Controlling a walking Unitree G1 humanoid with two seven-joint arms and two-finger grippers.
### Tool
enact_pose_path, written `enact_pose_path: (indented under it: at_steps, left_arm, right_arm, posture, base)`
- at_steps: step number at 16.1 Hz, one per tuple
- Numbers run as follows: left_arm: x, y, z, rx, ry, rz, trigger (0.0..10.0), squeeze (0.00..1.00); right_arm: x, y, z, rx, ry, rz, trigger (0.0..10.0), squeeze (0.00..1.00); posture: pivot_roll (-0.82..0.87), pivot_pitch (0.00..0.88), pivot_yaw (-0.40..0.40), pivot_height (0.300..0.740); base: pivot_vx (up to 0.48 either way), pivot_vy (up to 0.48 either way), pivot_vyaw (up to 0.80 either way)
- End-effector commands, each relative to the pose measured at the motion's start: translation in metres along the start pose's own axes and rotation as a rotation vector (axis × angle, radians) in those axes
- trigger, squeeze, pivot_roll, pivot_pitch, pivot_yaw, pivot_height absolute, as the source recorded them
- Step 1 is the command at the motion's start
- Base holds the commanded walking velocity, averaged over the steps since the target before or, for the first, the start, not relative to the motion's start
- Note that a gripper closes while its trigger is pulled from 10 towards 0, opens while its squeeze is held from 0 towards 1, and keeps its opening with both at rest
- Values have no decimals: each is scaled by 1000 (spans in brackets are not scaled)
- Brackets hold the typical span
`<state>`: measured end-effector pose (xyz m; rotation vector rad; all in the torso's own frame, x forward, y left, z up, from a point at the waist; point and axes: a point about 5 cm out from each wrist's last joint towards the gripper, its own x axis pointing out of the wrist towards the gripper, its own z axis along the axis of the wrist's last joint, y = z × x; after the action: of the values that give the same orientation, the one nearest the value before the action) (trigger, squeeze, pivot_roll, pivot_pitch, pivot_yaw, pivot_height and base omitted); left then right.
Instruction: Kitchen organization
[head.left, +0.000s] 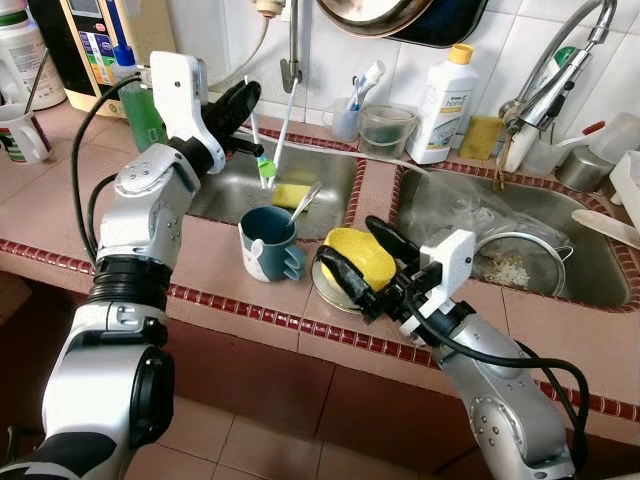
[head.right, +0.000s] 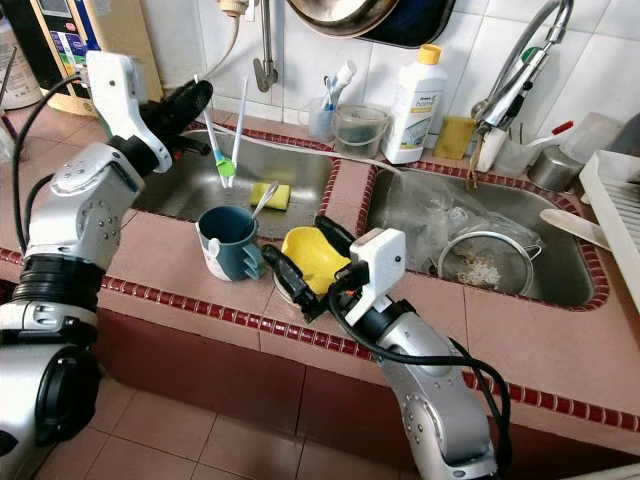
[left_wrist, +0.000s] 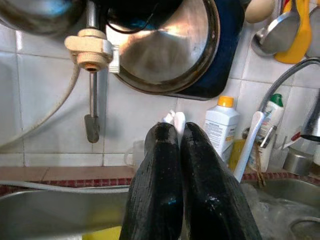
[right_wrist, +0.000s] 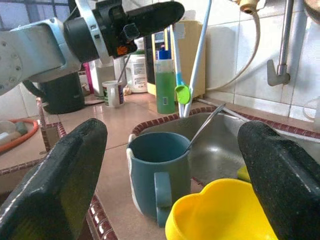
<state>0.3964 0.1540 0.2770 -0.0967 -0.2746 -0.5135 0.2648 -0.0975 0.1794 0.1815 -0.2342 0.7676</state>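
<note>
Right tool straddles glossy lobed yellow cup

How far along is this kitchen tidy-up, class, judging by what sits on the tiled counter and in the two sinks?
Early. Nothing looks finished. In hand: the right gripper is open around the yellow flower-shaped cup on the counter ledge; the left gripper, shut, hovers above the left sink. Left: the teal mug with a spoon, yellow sponge and metal strainer.
</note>
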Motion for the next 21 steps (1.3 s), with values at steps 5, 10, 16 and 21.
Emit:
enact_pose_path:
  at_steps: [5, 10, 16, 21]
  left_arm:
    - [6, -2, 7, -3, -32, -32, 10000, 0]
    - [6, -2, 6, -13, -33, -39, 10000, 0]
    - [6, -2, 4, -20, -32, -43, 10000, 0]
    - [5, -2, 4, -26, -35, -43, 10000, 0]
  right_arm:
    - [1, 0, 12, -20, -39, 10, 10000, 0]
    - [1, 1, 12, -21, -37, 17, 10000, 0]
    - [-1, 2, 12, -21, -32, 23, 10000, 0]
    - [-1, 2, 13, -19, -30, 25, 10000, 0]
  posture:
    - [-94, 0, -31, 740]
    - [-94, 0, -34, 740]
    - [-99, 0, -37, 740]
    - [-101, 0, -37, 740]
  base:
    - [0, 0, 0]
    - [0, 0, 0]
    - [121, 0, 0]
    - [294, 0, 0]
